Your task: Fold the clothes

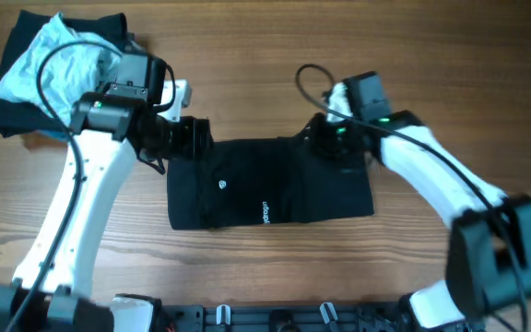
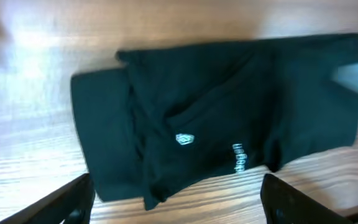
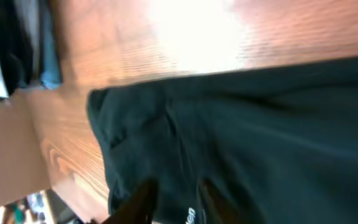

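Lying flat on the wooden table [image 1: 247, 55], the T-shirt [image 1: 275, 184] is folded into a black oblong, with a small white logo [image 1: 226, 185] and a line of white lettering [image 1: 265, 214] facing up. The left gripper [image 1: 192, 138] sits at the shirt's far left corner. In its wrist view the fingers [image 2: 73, 199] stand wide apart above the cloth, holding nothing. The right gripper [image 1: 325, 138] is over the shirt's far right part. Its wrist view is blurred and shows two fingers [image 3: 138, 199] a little apart just above the black fabric, so I cannot tell whether they pinch it. Well beyond the shirt's left end, toward the far corner, lies a pile [image 1: 26, 101] of other clothes, a crumpled pale blue piece [image 1: 67, 55] on top of a black piece [image 1: 12, 111]. The left arm [image 1: 81, 212] reaches past that end of the shirt and hides some of the pile's near edge. A black cable [image 1: 307, 78] loops above the wood just past the shirt's far edge, by the right arm [image 1: 431, 175]. Nearer than the shirt, a dark rail [image 1: 275, 318] runs along the table edge. The wood is mid-brown with a clear grain, and glare whitens it in both wrist views.
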Robot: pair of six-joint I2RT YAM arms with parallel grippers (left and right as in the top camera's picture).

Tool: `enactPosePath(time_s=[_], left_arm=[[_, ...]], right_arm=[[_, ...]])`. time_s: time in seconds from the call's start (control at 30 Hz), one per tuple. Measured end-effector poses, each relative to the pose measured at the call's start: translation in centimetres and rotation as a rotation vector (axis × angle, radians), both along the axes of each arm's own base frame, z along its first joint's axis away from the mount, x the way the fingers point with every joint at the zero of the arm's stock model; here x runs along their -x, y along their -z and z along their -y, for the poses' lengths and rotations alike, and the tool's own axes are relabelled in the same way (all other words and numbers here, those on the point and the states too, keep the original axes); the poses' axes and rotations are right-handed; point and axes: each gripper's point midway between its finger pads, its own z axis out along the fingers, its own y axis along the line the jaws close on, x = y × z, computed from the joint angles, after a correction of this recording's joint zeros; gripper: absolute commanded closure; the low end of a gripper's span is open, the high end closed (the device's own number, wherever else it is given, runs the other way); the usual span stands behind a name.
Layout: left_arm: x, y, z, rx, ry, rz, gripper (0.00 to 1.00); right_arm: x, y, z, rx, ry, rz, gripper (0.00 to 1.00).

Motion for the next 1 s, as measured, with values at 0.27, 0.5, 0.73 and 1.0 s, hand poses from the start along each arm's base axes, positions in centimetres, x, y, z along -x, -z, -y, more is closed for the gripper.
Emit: enactPosePath(time_s=[0.27,0.5,0.73,1.0], left_arm=[[1.4,11.7,-5.0,0.064,-0.191,-0.227,0.00],[1.1,15.9,-4.7,0.149,-0.104,-0.313,0.00],[0.9,14.9,1.1,0.561,0.109,-0.278,0.22],[2.0,15.4,2.0,0.626,0.132,-0.280,0.23]], right_arm=[[1.6,-1.7,6.1,0.114,0.004,0.023,0.53],[1.4,-1.2,6.9,0.171,0.002,0.043,0.52],[1.2,-1.1,7.2,0.191,0.007,0.048,0.52],[2.4,-0.5,7.6,0.232,-0.031,0.016,0.89]])
